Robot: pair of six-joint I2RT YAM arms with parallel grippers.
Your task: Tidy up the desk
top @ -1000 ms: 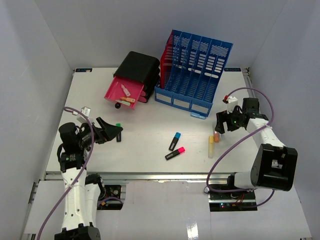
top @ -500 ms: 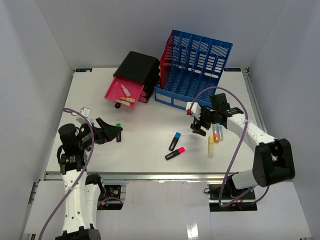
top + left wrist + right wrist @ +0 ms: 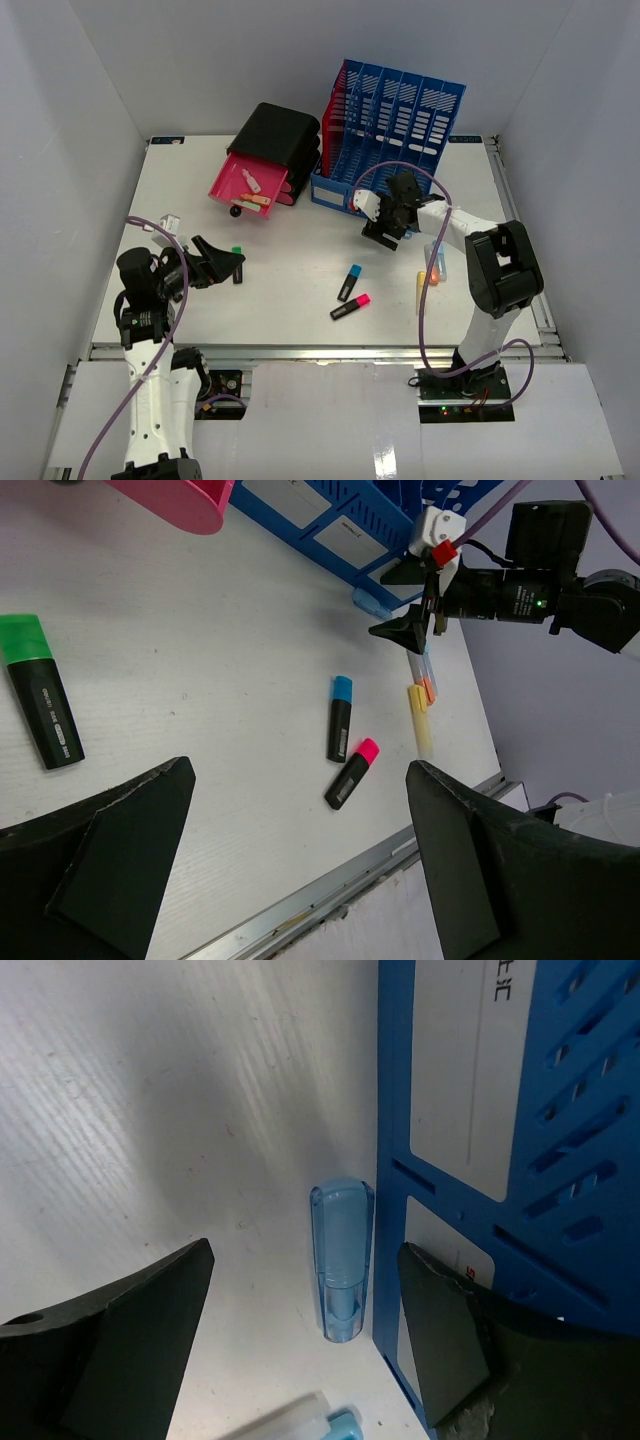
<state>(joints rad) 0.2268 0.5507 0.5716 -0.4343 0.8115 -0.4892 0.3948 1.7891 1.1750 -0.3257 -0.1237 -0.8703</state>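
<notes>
– So, how far along?
– Barely started, by my reading. The desk fills the top view. Several highlighters lie loose about its centre, a green one at 9 o'clock. The pink drawer at 11 o'clock stands open.
– Grippers?
– The left gripper, at 8 o'clock, is spread wide and empty. The right gripper has its jaws apart and empty, over a small translucent blue piece touching the file rack at 1 o'clock.

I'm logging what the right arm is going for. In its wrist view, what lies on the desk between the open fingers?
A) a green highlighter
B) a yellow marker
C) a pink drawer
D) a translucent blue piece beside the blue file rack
D: the right wrist view shows a translucent blue piece lying on the desk right beside the blue file rack, framed by the open right gripper.
</notes>
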